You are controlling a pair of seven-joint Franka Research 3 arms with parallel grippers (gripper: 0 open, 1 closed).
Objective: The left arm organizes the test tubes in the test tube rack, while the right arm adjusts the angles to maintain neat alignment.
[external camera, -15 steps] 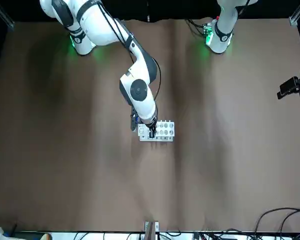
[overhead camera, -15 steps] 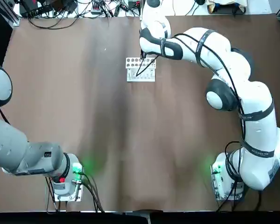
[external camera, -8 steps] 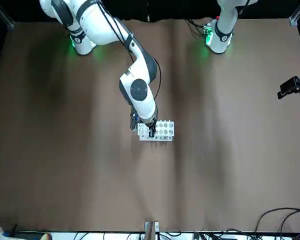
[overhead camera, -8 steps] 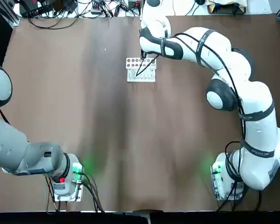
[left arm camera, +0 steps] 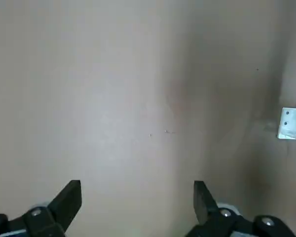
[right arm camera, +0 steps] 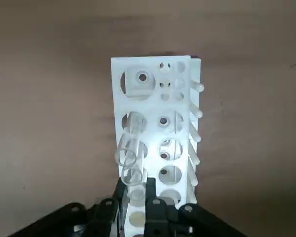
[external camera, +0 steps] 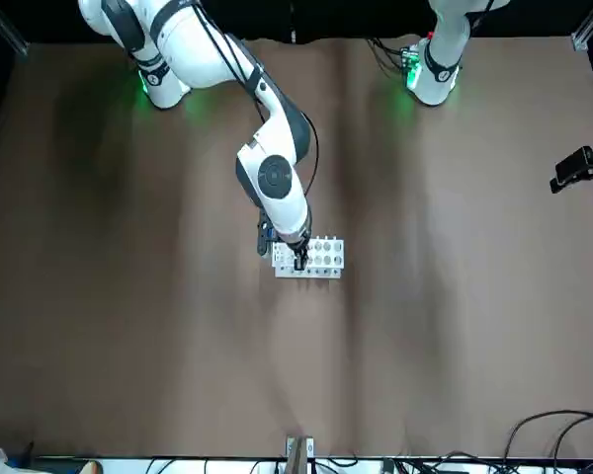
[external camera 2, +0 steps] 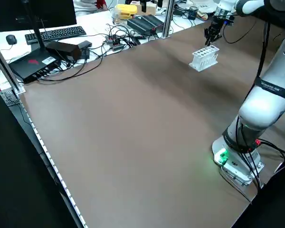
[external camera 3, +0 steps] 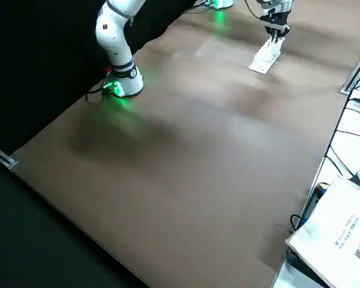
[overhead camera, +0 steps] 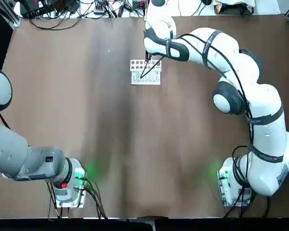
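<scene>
1. Brown tbl (overhead camera: 101,144); rack (overhead camera: 145,79) on it, far side.
2. 2 clear tubes (right arm camera: 133,126) tilted in rack.
3. R gripper (right arm camera: 136,180) at rack, fingers slightly apart; contact unclear.
4. L gripper (left arm camera: 138,181) well apart, spread wide.

The right arm (overhead camera: 267,115) is stretching out across the table, its gripper (right arm camera: 135,190) pointing down with its two fingers close together, while the left arm (overhead camera: 26,156) is holding its gripper (left arm camera: 138,192) with fingers spread wide.

A robotics lab: two white robot arms (overhead camera: 267,139) bolted to a brown worktop (overhead camera: 111,125), tangled cables (external camera 2: 118,40), a computer monitor (external camera 2: 33,19) behind
</scene>
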